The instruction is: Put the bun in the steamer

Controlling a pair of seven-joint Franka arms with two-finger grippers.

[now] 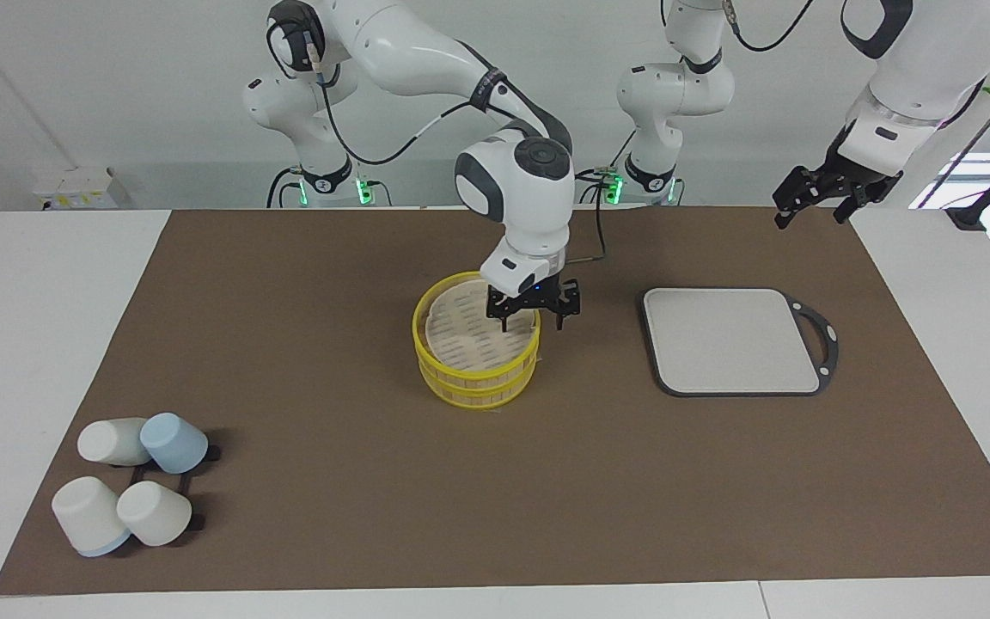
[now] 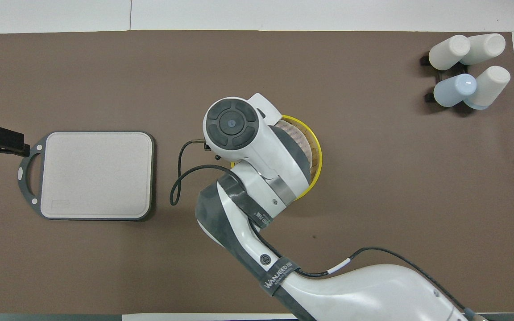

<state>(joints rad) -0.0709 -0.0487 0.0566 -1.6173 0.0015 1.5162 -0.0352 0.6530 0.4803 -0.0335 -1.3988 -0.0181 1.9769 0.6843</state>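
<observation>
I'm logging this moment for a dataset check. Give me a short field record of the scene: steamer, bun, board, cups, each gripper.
steamer: mid-mat, two tiers, pale lid lying in the top rim
bun: not visible
grey board: bare, toward the left arm's end
cups: four, tipped on a black rack, toward the right arm's end
right gripper: open, empty, over the steamer's rim
left gripper: open, waiting above the mat's side edge
</observation>
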